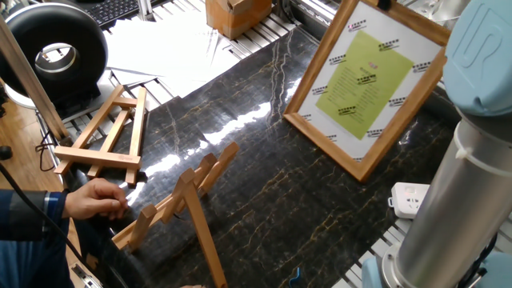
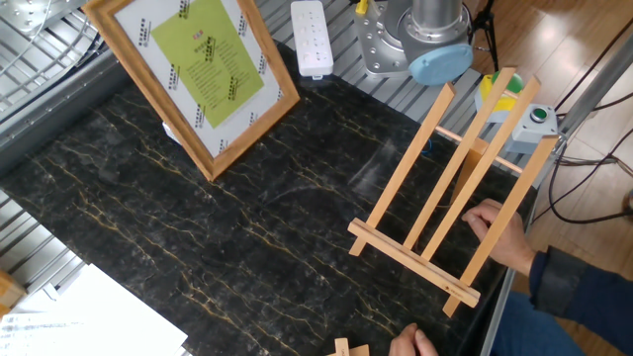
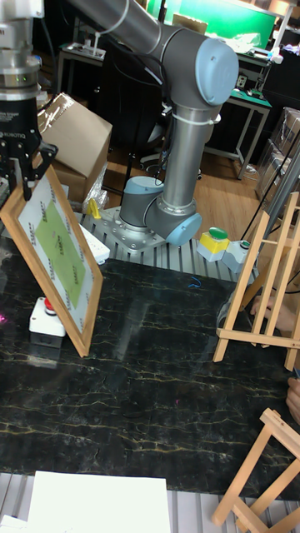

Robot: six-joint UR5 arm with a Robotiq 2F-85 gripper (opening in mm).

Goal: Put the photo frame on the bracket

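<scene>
frame: photo frame (image 3: pixel 57 252) tilted, lifted off the dark worktop (image 2: pixel 247 237)
fingers: gripper (image 3: pixel 21 175) grasping frame's top edge
bracket: bracket (image 2: pixel 450 203) well apart, a hand (image 2: pixel 501 230) on it

UR logo, partly cut off, on arm (image 1: pixel 480 48) joint cap. Frame (image 1: pixel 370 80) green panel carries printed lines and repeated edge marks, too small to read. Nothing else legible but "ROBOTIQ" on the gripper.

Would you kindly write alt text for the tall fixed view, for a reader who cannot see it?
The robot's tool grips the top edge of the photo frame, which hangs tilted at the left over a dark marble table. The bracket stands at the right edge, apart from the frame, with a smaller wooden easel in the lower right corner.
</scene>
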